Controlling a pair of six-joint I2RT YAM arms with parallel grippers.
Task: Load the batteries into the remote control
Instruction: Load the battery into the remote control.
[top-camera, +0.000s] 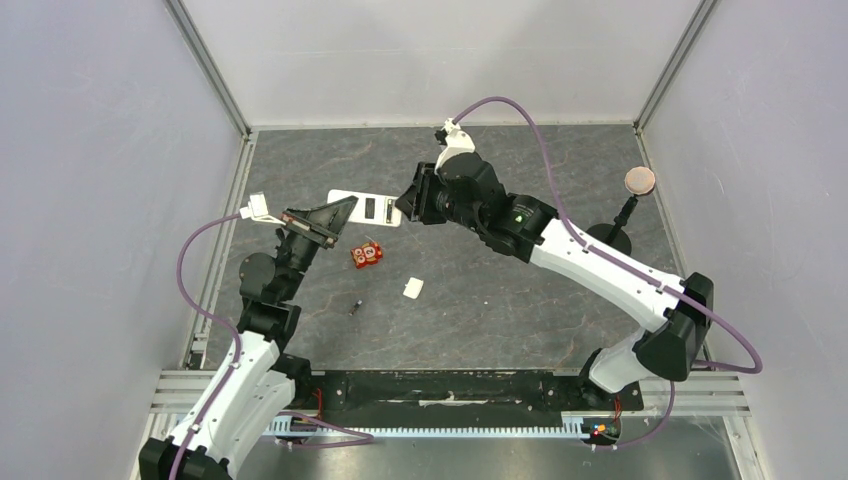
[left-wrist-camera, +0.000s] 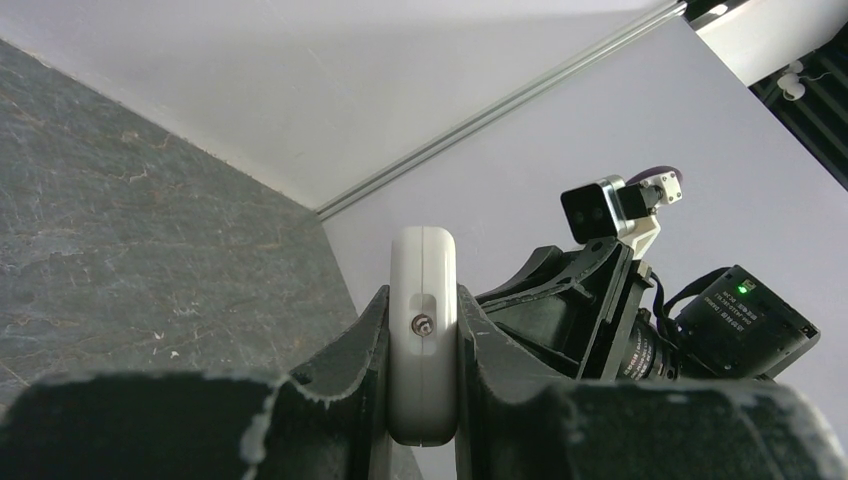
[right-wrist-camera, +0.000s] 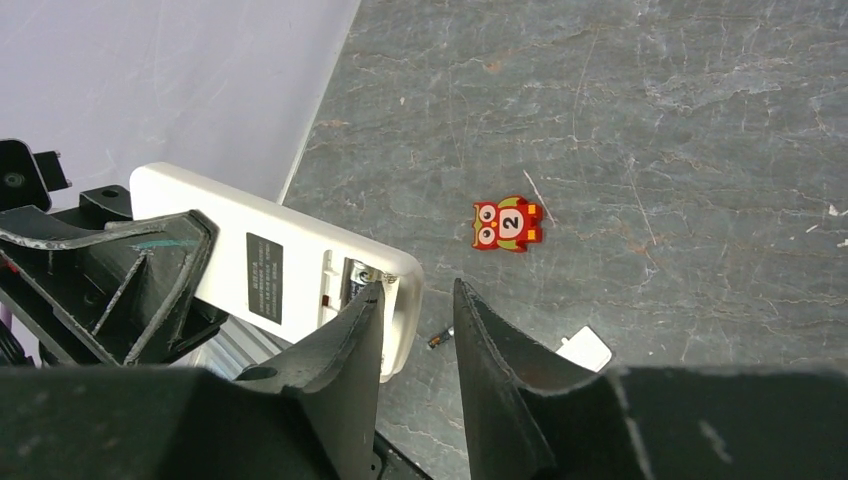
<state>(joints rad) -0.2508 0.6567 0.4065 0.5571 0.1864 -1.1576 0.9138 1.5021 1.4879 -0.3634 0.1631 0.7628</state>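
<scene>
The white remote control (top-camera: 364, 208) is held off the table, back side up, by my left gripper (top-camera: 335, 215), which is shut on its left end; the left wrist view shows its end face (left-wrist-camera: 423, 330) clamped between the fingers. In the right wrist view the remote (right-wrist-camera: 270, 265) shows its open battery compartment with a battery (right-wrist-camera: 357, 278) inside. My right gripper (right-wrist-camera: 417, 300) is open and empty, its left finger (right-wrist-camera: 345, 340) over the compartment end. A second small battery (top-camera: 355, 304) lies on the table, also in the right wrist view (right-wrist-camera: 440, 338).
A small loose white cover piece (top-camera: 412, 288) lies on the dark table, also in the right wrist view (right-wrist-camera: 585, 348). A red owl sticker (top-camera: 366, 255) lies under the remote's near side. A round disc on a black stand (top-camera: 638, 182) stands at the back right.
</scene>
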